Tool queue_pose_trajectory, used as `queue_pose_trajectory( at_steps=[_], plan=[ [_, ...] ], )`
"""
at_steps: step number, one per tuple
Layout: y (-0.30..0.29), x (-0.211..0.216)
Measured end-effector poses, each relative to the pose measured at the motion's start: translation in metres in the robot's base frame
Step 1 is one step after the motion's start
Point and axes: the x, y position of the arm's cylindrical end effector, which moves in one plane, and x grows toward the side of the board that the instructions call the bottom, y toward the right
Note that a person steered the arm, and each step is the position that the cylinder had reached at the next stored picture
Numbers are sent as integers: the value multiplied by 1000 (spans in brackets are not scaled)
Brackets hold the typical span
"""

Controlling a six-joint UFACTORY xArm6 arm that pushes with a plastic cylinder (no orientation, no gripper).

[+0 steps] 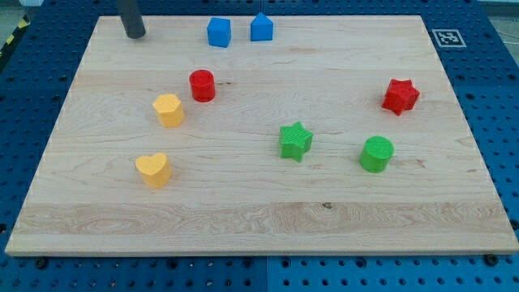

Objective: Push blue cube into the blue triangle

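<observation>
Near the view's top edge of the tabletop (268,223) sits the blue cube (219,32), a small solid block with square faces, just beside the blue triangle (261,27) on its right, a narrow gap between them. My tip (135,35) rests well to the cube's left, by the top-left corner; no hand shows, only the rod. Pale wood grain covers the tabletop, with blue pegboard (495,89) around it.
</observation>
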Motion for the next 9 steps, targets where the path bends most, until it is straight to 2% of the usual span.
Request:
queue_pose_trajectory(
  at_steps=[3,4,6,9],
  plan=[
    [68,5],
    [108,5],
    [134,5],
    [131,-11]
  ],
)
